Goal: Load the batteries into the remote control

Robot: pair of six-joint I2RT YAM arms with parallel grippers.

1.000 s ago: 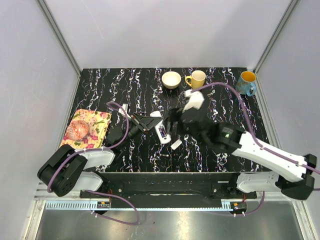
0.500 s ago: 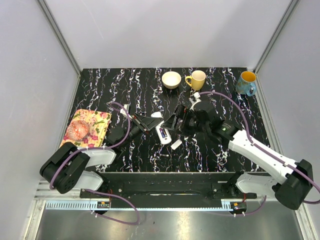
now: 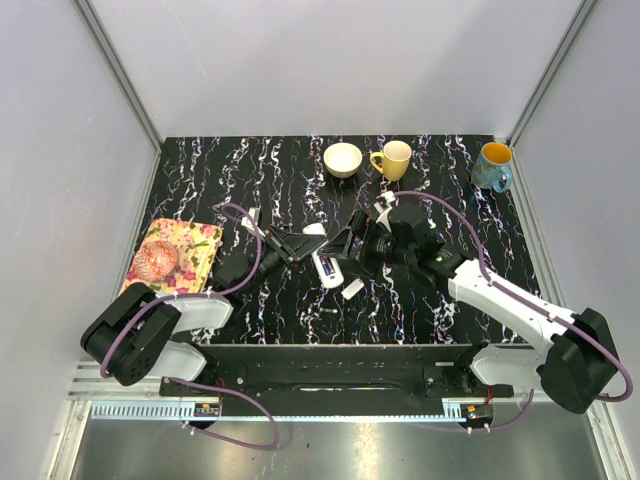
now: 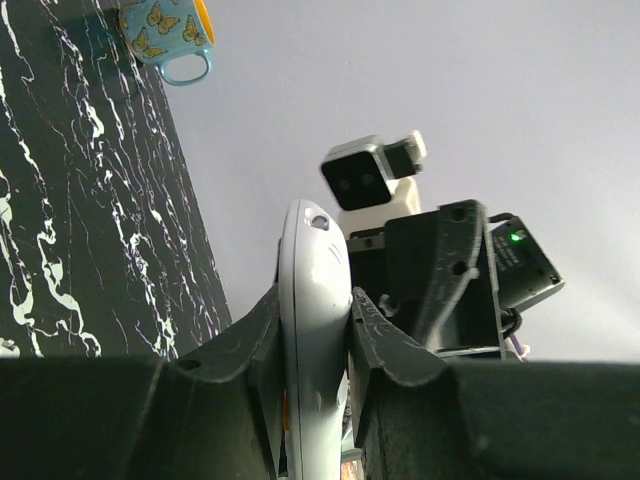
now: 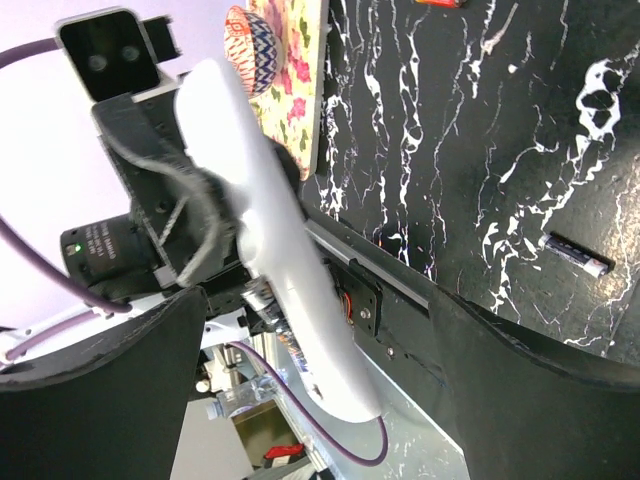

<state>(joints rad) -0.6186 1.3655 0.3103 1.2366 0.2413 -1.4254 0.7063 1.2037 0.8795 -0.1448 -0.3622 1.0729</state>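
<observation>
My left gripper (image 3: 300, 247) is shut on the white remote control (image 3: 322, 264) and holds it off the table, its battery recess facing up in the top view. In the left wrist view the remote control (image 4: 312, 300) stands edge-on, pinched between both fingers. My right gripper (image 3: 348, 248) is open. In its wrist view its fingers stand wide on either side of the remote control (image 5: 268, 230), apart from it. A bluish-purple battery (image 5: 578, 254) lies on the table, and a reddish one (image 5: 440, 3) shows at the top edge. A small battery (image 3: 328, 313) lies near the front edge.
A small white cover piece (image 3: 352, 289) lies just below the remote. At the back stand a cream bowl (image 3: 343, 159), a yellow mug (image 3: 393, 158) and a blue butterfly mug (image 3: 493, 166). A floral mat (image 3: 190, 250) with a pink object lies at the left.
My right arm has swung down and in towards the remote, and its open fingers now straddle it. The left gripper and the remote have stayed put.
</observation>
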